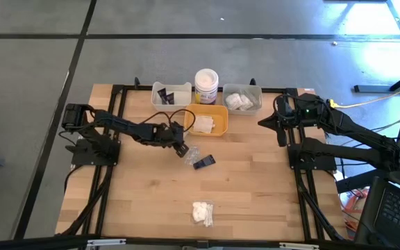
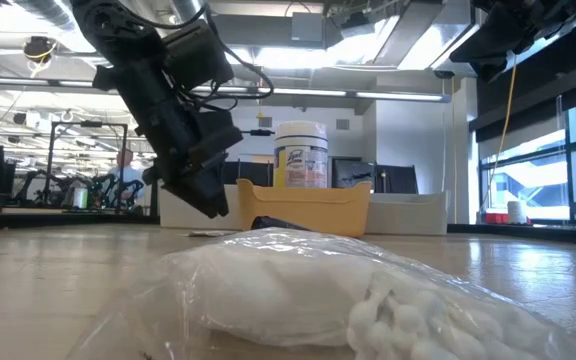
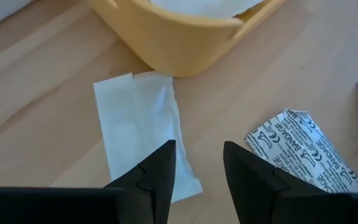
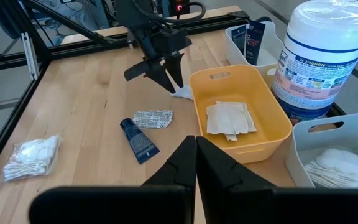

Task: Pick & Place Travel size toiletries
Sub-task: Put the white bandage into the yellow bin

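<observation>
Left claw (image 3: pixel 197 168), fingers apart, hovers over white sachet (image 3: pixel 143 130) lying flat on surface (image 3: pixel 55 74), just beside yellow tray (image 3: pixel 185 37). Sachet likely light, thin, floppy; pinch a free edge. Right claw (image 4: pixel 196 155), shut, waits by the trays.

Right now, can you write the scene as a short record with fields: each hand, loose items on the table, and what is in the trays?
left hand: open, above a white sachet beside the yellow tray
right hand: shut, waiting at the table's right edge
loose items: bandage sachet, dark tube, cotton pack
yellow tray: sachets
white tray: dark tubes
grey tray: cotton packs
</observation>
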Controlling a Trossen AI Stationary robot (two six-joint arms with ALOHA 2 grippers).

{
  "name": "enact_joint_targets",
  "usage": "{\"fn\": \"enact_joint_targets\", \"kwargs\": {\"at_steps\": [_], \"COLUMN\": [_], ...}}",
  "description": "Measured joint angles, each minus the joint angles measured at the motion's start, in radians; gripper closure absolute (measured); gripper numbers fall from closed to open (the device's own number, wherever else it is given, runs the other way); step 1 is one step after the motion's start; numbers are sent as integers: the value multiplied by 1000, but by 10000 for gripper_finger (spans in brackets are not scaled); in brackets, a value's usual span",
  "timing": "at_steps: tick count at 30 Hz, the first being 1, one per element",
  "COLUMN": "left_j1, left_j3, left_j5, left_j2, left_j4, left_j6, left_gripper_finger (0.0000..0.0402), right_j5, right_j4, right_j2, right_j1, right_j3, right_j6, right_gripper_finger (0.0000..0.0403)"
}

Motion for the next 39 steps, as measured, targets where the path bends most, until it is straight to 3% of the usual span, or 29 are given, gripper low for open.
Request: {"fn": "enact_joint_targets", "kwargs": {"at_steps": [21,36,39], "left_j1": [-5,-5,-9], "left_j3": [6,3,3], "left_j5": [-46,-84,-87], "left_j2": [118,122,119], "left_j4": [5,-10,-12], "left_j6": [-24,-64,-67], "left_gripper_finger": [275,389,397], "right_j5": [0,0,0], "right_j4": [0,2,2], "right_j2": [0,0,0], "right_j1": [0,0,0], "right_j3": [0,0,0], "right_j6": [0,0,0], "right_gripper_finger": [389,389,389]}}
